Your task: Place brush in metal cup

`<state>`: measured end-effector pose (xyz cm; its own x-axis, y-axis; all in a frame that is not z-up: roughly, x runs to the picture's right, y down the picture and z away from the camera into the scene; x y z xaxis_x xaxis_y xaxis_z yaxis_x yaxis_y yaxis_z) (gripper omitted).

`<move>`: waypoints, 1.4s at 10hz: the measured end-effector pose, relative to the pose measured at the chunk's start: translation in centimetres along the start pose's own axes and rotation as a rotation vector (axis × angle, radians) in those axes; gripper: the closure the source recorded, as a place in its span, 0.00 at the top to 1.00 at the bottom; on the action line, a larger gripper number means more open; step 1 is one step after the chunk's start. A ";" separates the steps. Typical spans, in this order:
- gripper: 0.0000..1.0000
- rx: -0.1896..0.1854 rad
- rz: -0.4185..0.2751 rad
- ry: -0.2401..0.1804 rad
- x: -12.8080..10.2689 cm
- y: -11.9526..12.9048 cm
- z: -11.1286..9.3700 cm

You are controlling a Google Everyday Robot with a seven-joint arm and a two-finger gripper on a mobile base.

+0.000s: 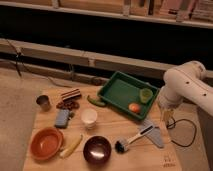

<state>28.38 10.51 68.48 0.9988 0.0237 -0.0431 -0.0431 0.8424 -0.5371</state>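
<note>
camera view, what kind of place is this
Probably a robot test area, not a home: a low wooden table set on bare floor, scattered with props such as the brush, the metal cup and a green tray, and a white robot arm whose gripper hangs by the table's right edge.

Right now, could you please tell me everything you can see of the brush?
The brush is small, with a round black bristle head and a slim pale handle. It lies flat on the wooden table, head beside the dark bowl, handle angled up-right toward the gripper, which hangs well above the table's right side. They are not touching.
</note>
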 end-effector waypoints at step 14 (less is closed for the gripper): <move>1.00 -0.004 -0.242 -0.029 -4.7 -4.5 0.1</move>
<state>23.88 6.68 71.18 0.9803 -0.1630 0.1115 0.1974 0.8235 -0.5318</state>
